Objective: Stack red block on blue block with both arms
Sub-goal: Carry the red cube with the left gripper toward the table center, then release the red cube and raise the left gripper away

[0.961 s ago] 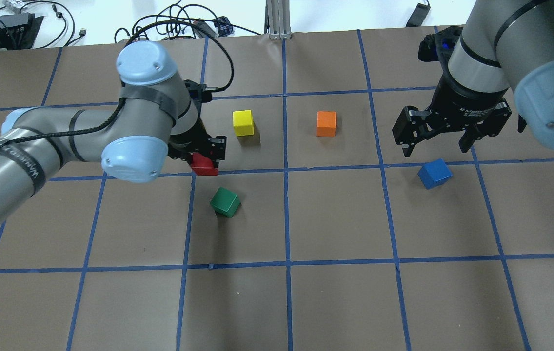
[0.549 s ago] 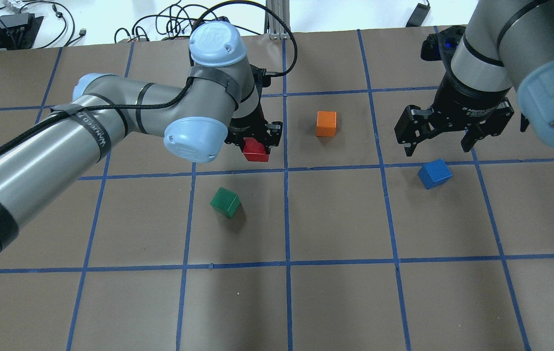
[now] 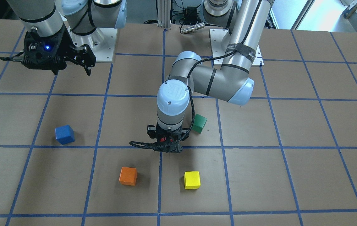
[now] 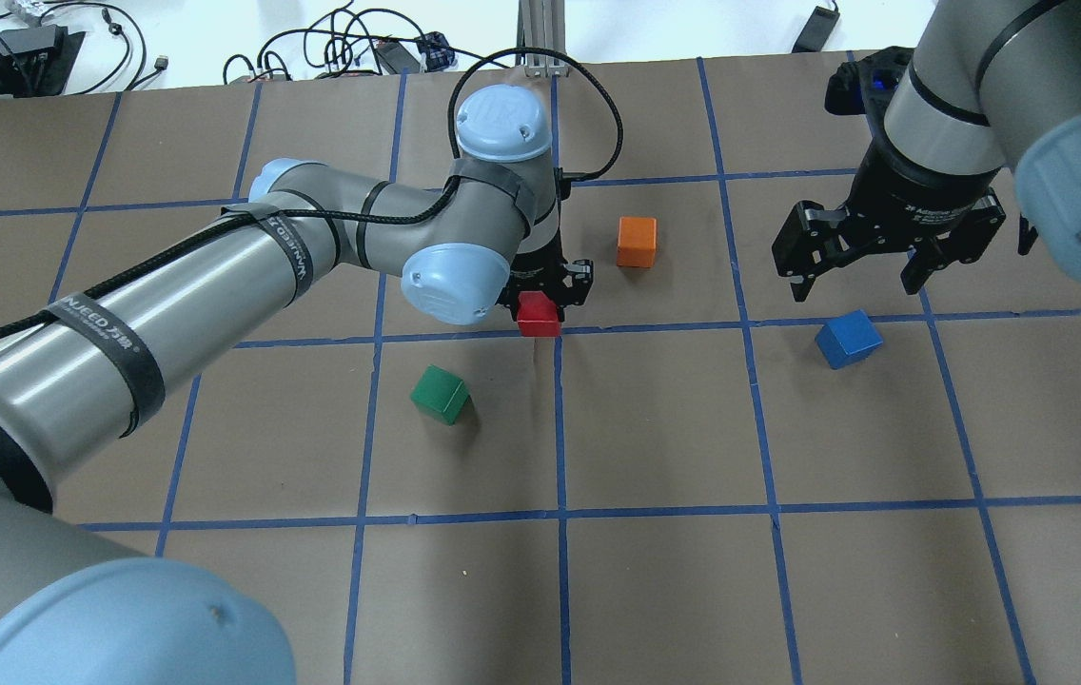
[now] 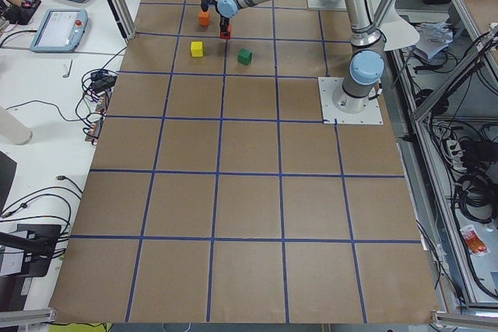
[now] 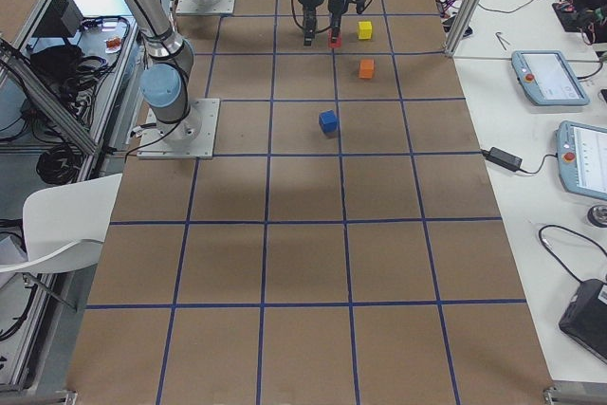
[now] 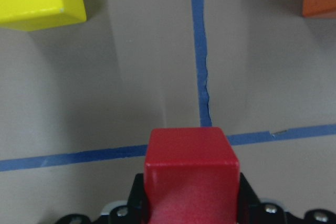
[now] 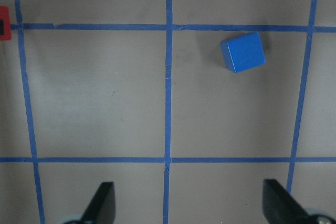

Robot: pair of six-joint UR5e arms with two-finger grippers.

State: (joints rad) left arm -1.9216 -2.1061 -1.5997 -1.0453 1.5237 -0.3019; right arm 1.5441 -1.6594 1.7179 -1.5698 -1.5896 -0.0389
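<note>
My left gripper (image 4: 540, 300) is shut on the red block (image 4: 539, 315) and holds it just above the table, over a crossing of blue tape lines. The red block fills the bottom of the left wrist view (image 7: 191, 171). The blue block (image 4: 848, 339) lies on the table to the right, turned a little. My right gripper (image 4: 856, 285) hangs open and empty above and just behind it. The right wrist view shows the blue block (image 8: 242, 51) ahead of the open fingers (image 8: 102, 203).
A green cube (image 4: 441, 395) sits behind and left of the red block. An orange cube (image 4: 637, 241) sits in front and right of it. A yellow cube (image 3: 192, 180) is hidden under my left arm in the overhead view. Brown paper with blue tape lines (image 4: 560, 428) covers the table.
My left arm has swung right with the red block, from beside the yellow cube to the table's centre line. The right gripper has barely moved and stays open.
</note>
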